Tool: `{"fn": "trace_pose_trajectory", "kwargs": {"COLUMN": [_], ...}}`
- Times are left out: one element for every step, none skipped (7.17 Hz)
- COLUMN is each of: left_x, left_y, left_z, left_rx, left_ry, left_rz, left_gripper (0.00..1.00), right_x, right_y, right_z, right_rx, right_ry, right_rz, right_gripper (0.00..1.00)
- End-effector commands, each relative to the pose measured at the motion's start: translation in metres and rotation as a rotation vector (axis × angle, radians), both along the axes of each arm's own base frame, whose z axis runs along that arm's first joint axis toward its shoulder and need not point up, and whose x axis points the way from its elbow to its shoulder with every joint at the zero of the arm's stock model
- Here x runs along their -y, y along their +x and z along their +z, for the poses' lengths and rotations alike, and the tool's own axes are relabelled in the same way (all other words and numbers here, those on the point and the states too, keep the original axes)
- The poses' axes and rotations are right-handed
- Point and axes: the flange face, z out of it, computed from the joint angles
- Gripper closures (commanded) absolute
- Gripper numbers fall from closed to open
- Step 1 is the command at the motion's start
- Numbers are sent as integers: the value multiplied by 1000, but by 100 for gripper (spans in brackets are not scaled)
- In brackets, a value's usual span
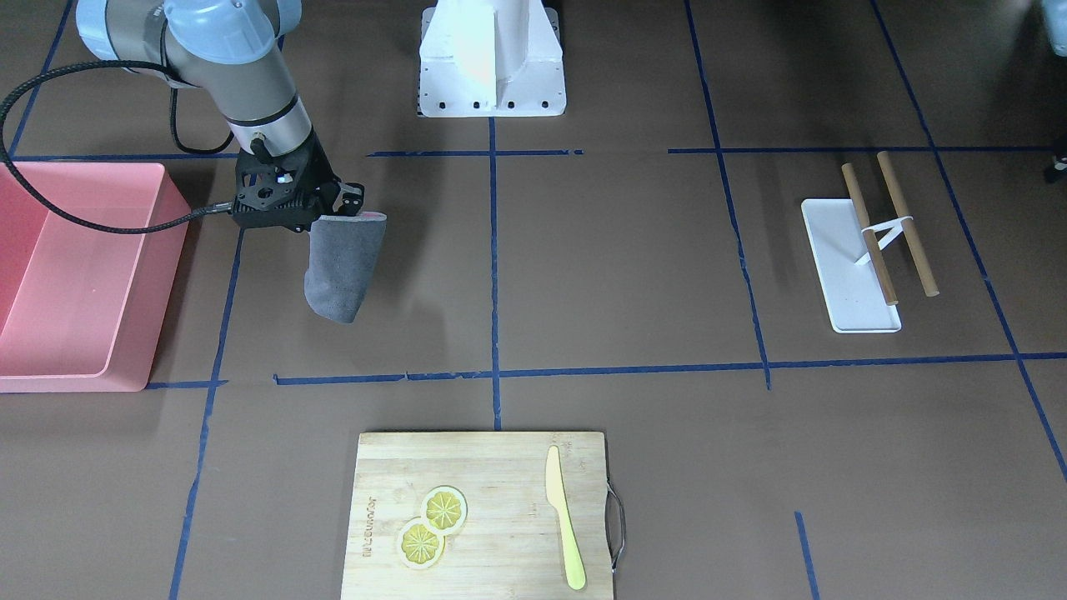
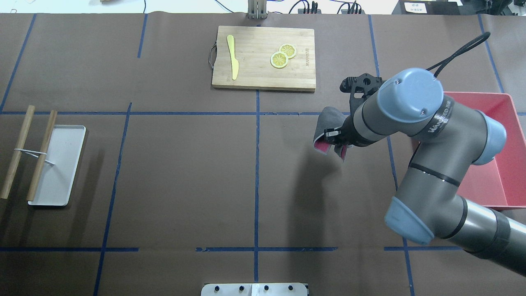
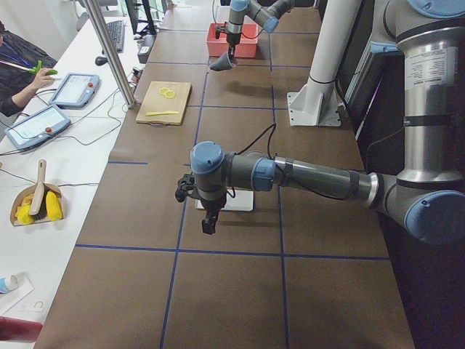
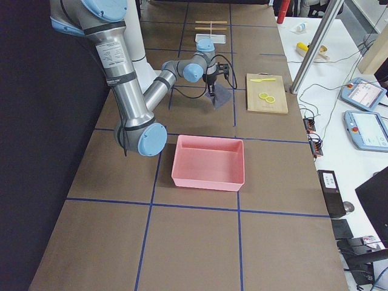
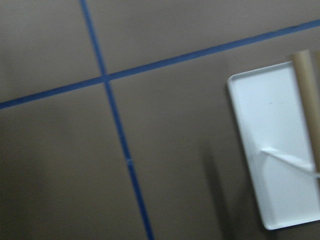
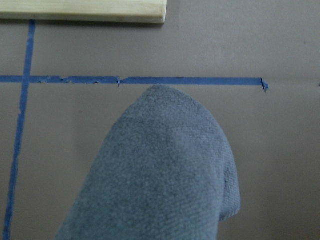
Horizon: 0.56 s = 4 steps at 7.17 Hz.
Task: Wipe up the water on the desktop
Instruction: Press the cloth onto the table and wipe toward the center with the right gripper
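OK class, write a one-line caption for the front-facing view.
Right gripper holds a grey cloth hanging over the taped brown desktop, beside a pink bin.

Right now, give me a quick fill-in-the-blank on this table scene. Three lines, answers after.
1. The right gripper is shut on a ____ cloth that hangs down from it.
2. The cutting board carries a yellow knife and ____ lemon slices.
3. The bin beside the cloth is ____.
Missing words: grey; two; pink.
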Motion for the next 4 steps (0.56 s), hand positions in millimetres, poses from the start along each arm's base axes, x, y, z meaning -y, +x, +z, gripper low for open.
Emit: {"fn": "trace_pose_trajectory", "kwargs": {"left_x": [-4, -5, -5, -5], "left_y": [-13, -14, -14, -14], "left_z": [21, 25, 25, 25], "left_rx": [-14, -15, -16, -16], "left_ry": [-15, -22, -22, -22], "left_rz": [-4, -5, -5, -5], "left_gripper": [0, 0, 0, 0], "right_x": [-29, -30, -28, -30], "right_y": [-36, -34, -28, -23], "right_z": [23, 31, 38, 56], "right_rx": [-107, -135, -174, -256], "right_ry": [-50, -63, -85, -111], "right_rz": [11, 13, 19, 14], "right_gripper": [100, 100, 100, 100]}}
